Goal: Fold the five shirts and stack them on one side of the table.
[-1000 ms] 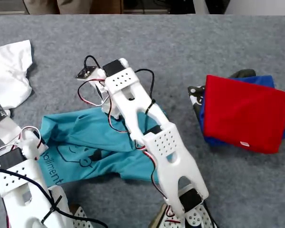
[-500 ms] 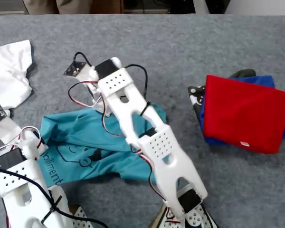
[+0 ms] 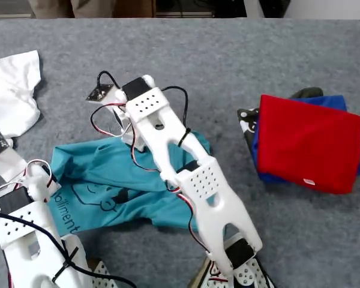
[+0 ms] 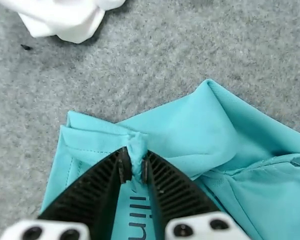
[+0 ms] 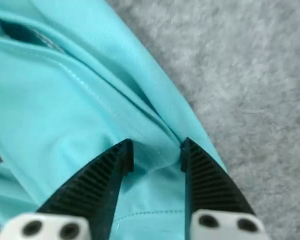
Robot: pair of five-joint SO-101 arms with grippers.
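Teal shirt [image 3: 108, 180]: spread out crumpled and unfolded on the grey table [image 3: 258, 54], at about 8 o'clock from the table's centre in the high view.
Left gripper [image 4: 132, 167]: clamped on a small pinch of teal cloth at the shirt's edge; the fabric is seen squeezed between the two black ribbed fingers.
Right gripper [image 5: 156, 152]: held with its fingers spread apart over a seamed edge of the teal shirt; a ridge of cloth is seen between them, but nothing is gripped.
White shirt [image 3: 12, 90]: left bunched at 10 o'clock, apart from the teal one.
Folded stack: placed at 3 o'clock, with a red shirt [image 3: 309, 141] on top, a blue shirt [image 3: 333, 101] beneath it and a black patterned garment [image 3: 247, 120] showing at the edge.
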